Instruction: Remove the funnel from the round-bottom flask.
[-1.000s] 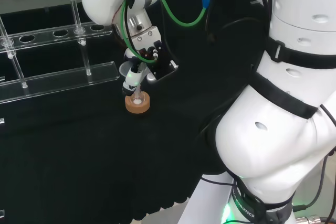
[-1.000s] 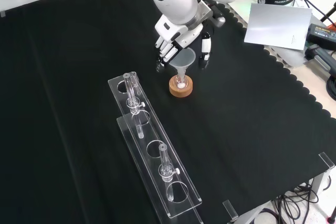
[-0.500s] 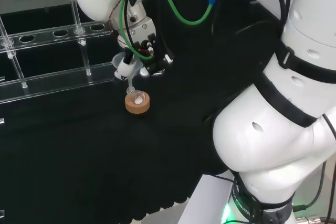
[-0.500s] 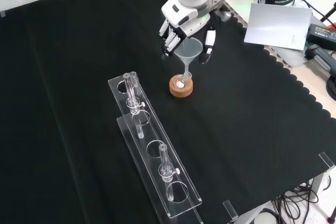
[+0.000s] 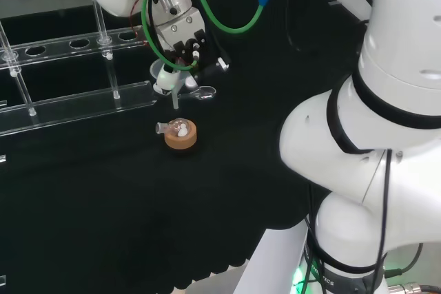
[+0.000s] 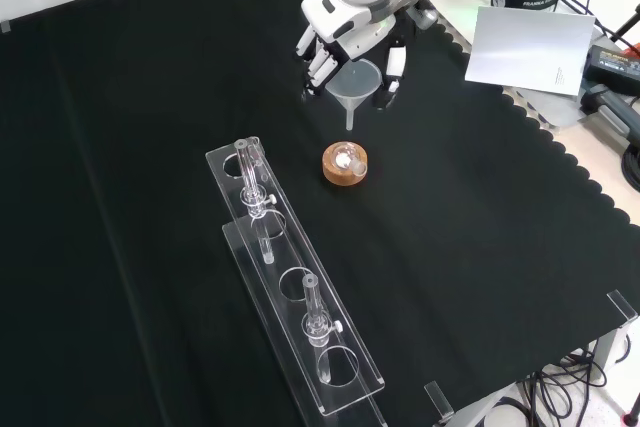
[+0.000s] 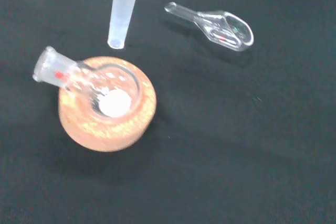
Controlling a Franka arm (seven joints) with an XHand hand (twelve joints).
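The funnel (image 6: 352, 87) is held clear above the flask (image 6: 346, 158), which lies tipped on its cork ring (image 6: 345, 165). Being light, stiff plastic and likely slippery, the funnel is best gripped round its cone. The hand (image 6: 340, 47) is hung fingers-down from the arm, its fingers and thumb closed round the cone's rim.

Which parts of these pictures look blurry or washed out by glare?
Wrist view: the funnel at the frame's edge is soft and out of focus, and the white powder in the flask is bleached to a bright spot. Head view: the glass scoop glints against the cloth. Front view: the metal sheet shines pale.
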